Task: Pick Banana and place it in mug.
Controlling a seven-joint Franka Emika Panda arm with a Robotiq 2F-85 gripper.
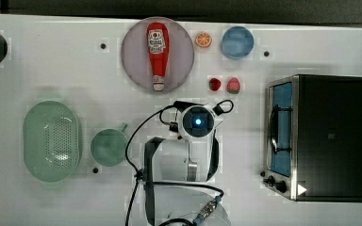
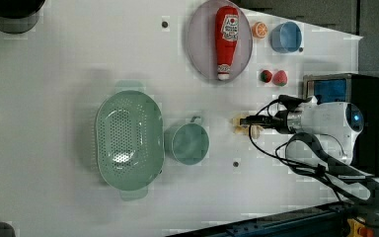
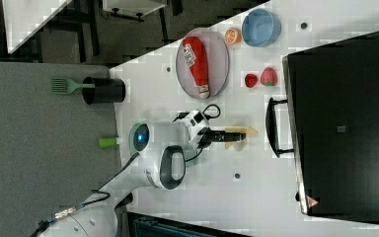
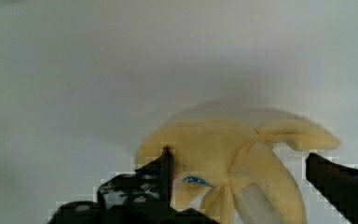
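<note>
The pale yellow lobed banana (image 4: 223,158) lies on the white table, and my gripper (image 4: 237,156) is down around it. One black finger (image 4: 161,170) touches the banana's side, while the other finger (image 4: 340,179) stands just clear of it, so the gripper is open. In the left view the banana (image 2: 238,123) peeks out past the gripper (image 2: 249,123). It also shows in the right view as the banana (image 3: 246,132) at the gripper (image 3: 233,134). The dull-green mug (image 1: 108,147) (image 2: 190,143) stands upright and empty, a short way off to the top view's left of my arm.
A pale-green perforated basket (image 1: 52,141) sits beyond the mug. A ketchup bottle (image 1: 157,54) lies on a round plate (image 1: 132,52). Close by are an orange slice (image 1: 203,39), a blue cup (image 1: 237,41) and two strawberries (image 1: 224,84). A toaster oven (image 1: 327,136) stands at the top view's right.
</note>
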